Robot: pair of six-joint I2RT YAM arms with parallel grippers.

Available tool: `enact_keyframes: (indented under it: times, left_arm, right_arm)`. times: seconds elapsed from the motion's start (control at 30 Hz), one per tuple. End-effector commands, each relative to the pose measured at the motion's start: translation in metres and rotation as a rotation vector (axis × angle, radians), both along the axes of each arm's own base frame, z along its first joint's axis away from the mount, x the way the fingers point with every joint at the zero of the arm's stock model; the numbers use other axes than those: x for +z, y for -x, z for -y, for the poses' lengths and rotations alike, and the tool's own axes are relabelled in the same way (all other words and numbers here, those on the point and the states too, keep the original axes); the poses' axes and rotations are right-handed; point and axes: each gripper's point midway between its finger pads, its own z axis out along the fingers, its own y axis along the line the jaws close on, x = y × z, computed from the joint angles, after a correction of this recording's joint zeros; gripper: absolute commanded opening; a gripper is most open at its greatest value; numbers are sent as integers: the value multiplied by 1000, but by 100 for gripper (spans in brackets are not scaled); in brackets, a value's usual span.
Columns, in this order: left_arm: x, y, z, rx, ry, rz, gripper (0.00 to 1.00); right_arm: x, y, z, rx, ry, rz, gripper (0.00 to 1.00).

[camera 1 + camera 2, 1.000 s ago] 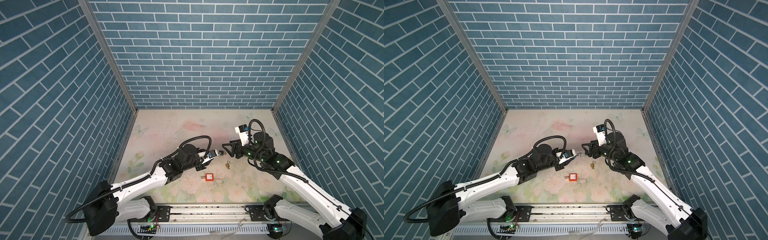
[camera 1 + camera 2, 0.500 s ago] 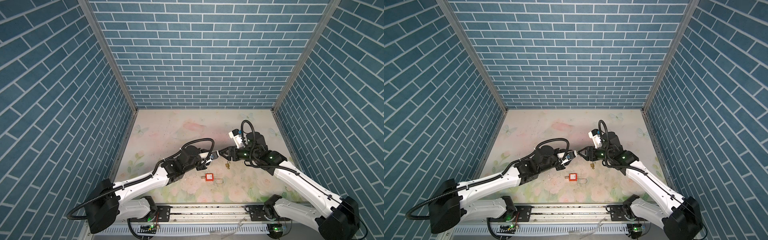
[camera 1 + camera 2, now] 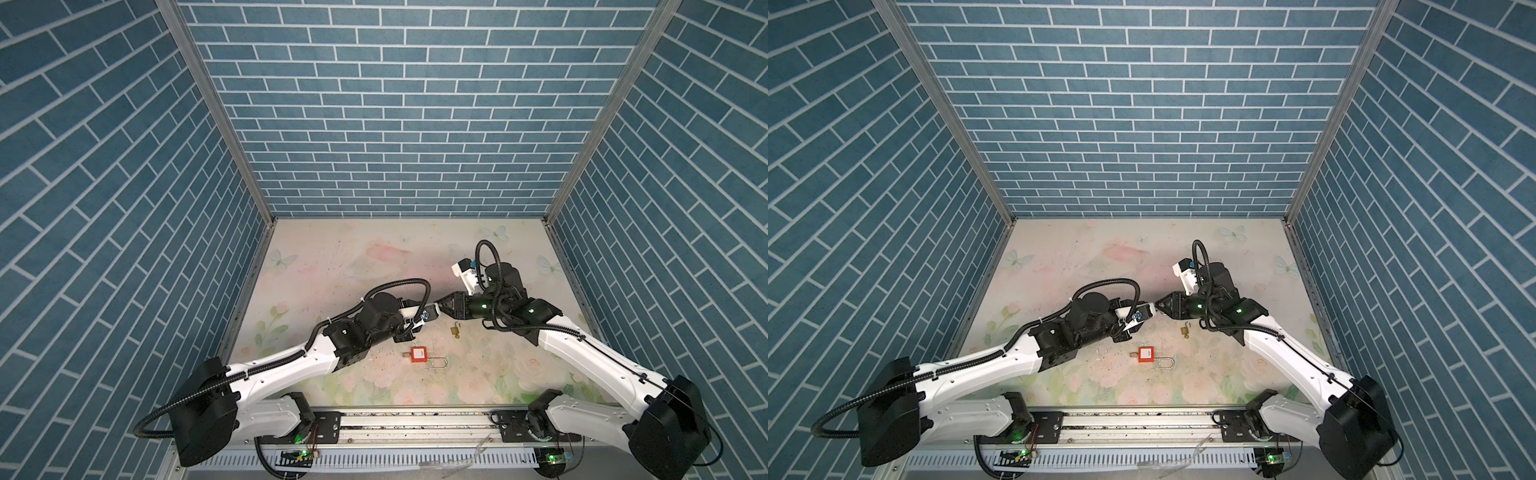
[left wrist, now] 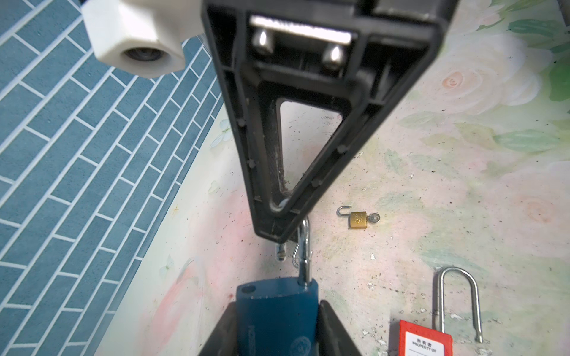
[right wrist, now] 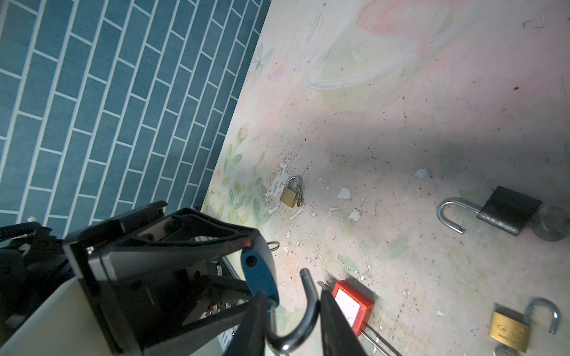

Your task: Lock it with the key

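Both top views: left gripper (image 3: 432, 312) and right gripper (image 3: 441, 306) meet tip to tip, red plastic padlock (image 3: 417, 354) at their 6 o'clock. Left wrist: left jaws clamp the blue rectangular padlock (image 4: 277, 308). Right wrist: right jaws pinch its open silver shackle (image 5: 311, 296).

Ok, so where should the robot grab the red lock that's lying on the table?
Probably by its boxy red body, coming straight down from above and pinching across the two long edges. The lock lies flat on the table. Its body stands taller than the thin silver shackle, which hugs the surface and sticks out of one end, so it would be harder to pinch.
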Motion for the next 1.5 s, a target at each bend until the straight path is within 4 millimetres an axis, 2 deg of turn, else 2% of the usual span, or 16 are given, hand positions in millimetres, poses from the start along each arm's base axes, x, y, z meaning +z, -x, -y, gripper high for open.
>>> enact_keyframes:
  times: [0.0, 0.2, 0.37, 0.6, 0.83, 0.97, 1.47]
  left_arm:
    - [20, 0, 10, -24, 64, 38, 6]
    - [17, 2, 13, -29, 85, 9, 6]
    - [19, 0, 19, -52, 157, -95, 7]
    - [27, -11, 22, -69, 222, -156, 6]
    - [35, -18, 27, -85, 246, -172, 6]
    - [41, -23, 29, -83, 258, -159, 7]
    - [91, -33, 35, -80, 365, -63, 6]
  right_arm:
    - [-4, -2, -1, -4, -1, 3, 23]
    - [0, -4, -3, 20, -7, 65, 10]
    - [7, -2, -6, 72, -21, 146, 0]
    - [11, 6, -9, 142, -54, 207, 0]
    - [4, 14, -10, 178, -68, 201, 0]
    - [-5, 15, -11, 190, -60, 176, 0]
    - [-47, 17, -16, 216, -9, 24, 0]
